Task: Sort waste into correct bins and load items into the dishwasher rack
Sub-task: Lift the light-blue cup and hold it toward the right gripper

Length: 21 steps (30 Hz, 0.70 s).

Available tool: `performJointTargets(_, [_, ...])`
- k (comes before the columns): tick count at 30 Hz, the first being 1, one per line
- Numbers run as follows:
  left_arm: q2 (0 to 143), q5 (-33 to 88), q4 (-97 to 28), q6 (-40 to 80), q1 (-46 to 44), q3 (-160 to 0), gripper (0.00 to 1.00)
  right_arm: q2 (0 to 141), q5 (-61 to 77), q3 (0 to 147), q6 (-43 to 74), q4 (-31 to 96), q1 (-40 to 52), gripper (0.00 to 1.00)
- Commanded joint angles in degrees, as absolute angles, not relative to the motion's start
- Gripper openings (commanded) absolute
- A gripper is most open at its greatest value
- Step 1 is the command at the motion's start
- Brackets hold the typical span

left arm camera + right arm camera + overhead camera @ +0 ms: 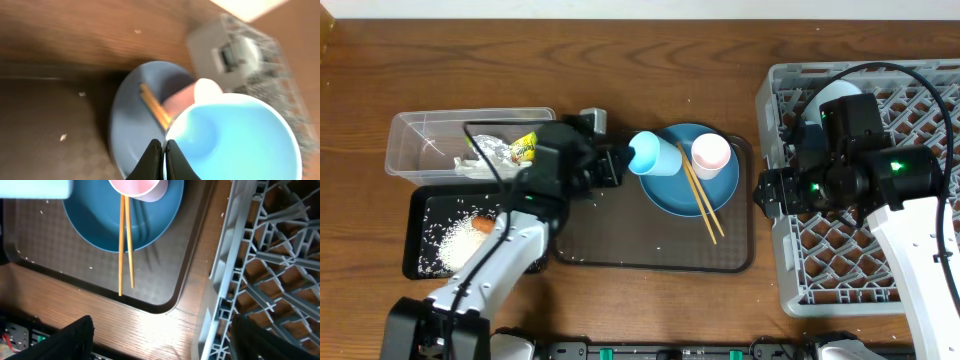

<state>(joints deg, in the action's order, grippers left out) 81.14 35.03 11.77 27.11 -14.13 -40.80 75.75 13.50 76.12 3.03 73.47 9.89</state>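
Evidently the loading step is in hand. The left gripper [162, 150] is pinched narrow on the wall of the small light-blue cup [235, 135], one finger outside the rim and one just inside. The cup hangs tilted off the tips, its mouth turned back toward the wrist. Just beyond the tips lies the dark-blue plate [665, 190], with the pink cup [710, 155] standing on it. The chopsticks [703, 200] slant across its rim onto the brown serving tray [610, 240]. The dishwasher rack [920, 290] stands well beyond this hand, past the tray's far edge. There the right gripper [162, 332] hovers spread wide and empty beside the rack's near wall.

As I judge it, the next move calls for carrying the cup over the plate without clipping the pink cup, then setting it in a free cell (a handover to the right arm is also possible).

The cup is round, thin-walled and glossy, so a rim pinch may swivel. The plate is a smooth shallow disc, the chopsticks slim bare wood, the tray matte and finely textured, the rack a stiff grey lattice.

Behind the left hand, the crumpled wrapper [510, 150] sits in the clear tub [420, 140], and the carrot [483, 225] and rice [450, 245] in the black tray [420, 265].
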Motion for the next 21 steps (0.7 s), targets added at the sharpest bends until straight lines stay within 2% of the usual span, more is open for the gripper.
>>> performJointTargets(1, [80.27, 53.84, 14.00, 23.92, -10.48, -41.19, 0.06, 75.77, 17.61, 75.94, 3.92, 72.64, 10.52, 0.88])
performJointTargets(5, [80.27, 65.34, 17.93, 22.87, -7.86, -41.19, 0.06, 75.77, 28.86, 75.94, -1.83, 70.11, 10.52, 0.88])
performJointTargets(10, [80.38, 69.49, 20.36, 22.28, -7.64, -41.19, 0.06, 75.77, 40.66, 75.94, -8.86, 67.57, 10.68, 0.88])
performJointTargets(16, [80.38, 81.14, 27.83, 21.19, -7.64, -41.19, 0.06, 75.77, 41.85, 75.24, -9.96, 63.90, 13.02, 0.87])
performJointTargets(21, [80.49, 84.73, 30.41, 21.02, -7.64, -41.19, 0.06, 75.77, 41.93, 71.68, -9.93, 58.41, 15.84, 0.87])
